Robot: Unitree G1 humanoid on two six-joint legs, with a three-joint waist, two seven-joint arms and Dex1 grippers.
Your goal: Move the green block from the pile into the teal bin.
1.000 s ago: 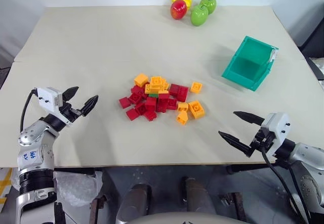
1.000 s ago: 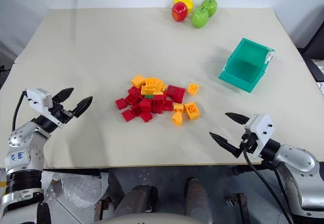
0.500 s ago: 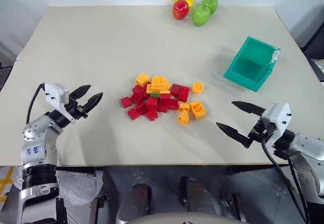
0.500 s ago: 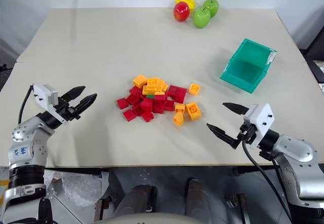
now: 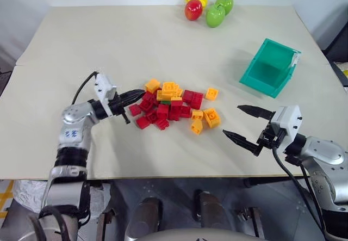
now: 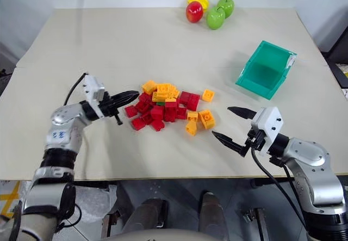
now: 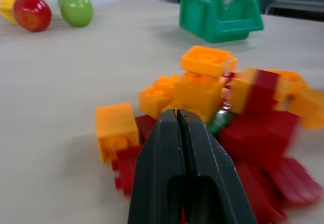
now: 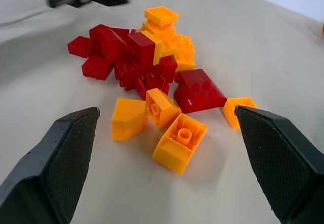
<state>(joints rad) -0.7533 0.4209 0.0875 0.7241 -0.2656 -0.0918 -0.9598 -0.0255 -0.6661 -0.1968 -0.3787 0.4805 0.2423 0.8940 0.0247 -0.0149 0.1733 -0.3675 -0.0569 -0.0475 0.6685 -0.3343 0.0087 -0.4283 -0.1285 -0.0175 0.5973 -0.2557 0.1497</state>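
The pile (image 5: 174, 106) of red and orange bricks lies mid-table. Deep inside it the green block (image 7: 218, 122) peeks out between an orange and a red brick, mostly covered. My left gripper (image 5: 138, 94) is shut with nothing in it; its tips reach the pile's left edge, just short of the green block in the left wrist view. On the pile's right, my right gripper (image 5: 231, 121) hovers open and empty, pointing at the loose orange bricks (image 8: 179, 143). The teal bin (image 5: 261, 84) stands at the right, tilted, empty, with a white tag.
Two green apples (image 5: 215, 14), a red apple (image 5: 192, 10) and a yellow fruit sit at the table's far edge. Bare tabletop (image 5: 109, 50) surrounds the pile. The table's front edge (image 5: 163, 175) runs close under both arms.
My left gripper has shut and swung right and forward to the pile's left edge. The right gripper has drifted slightly towards the pile, still open.
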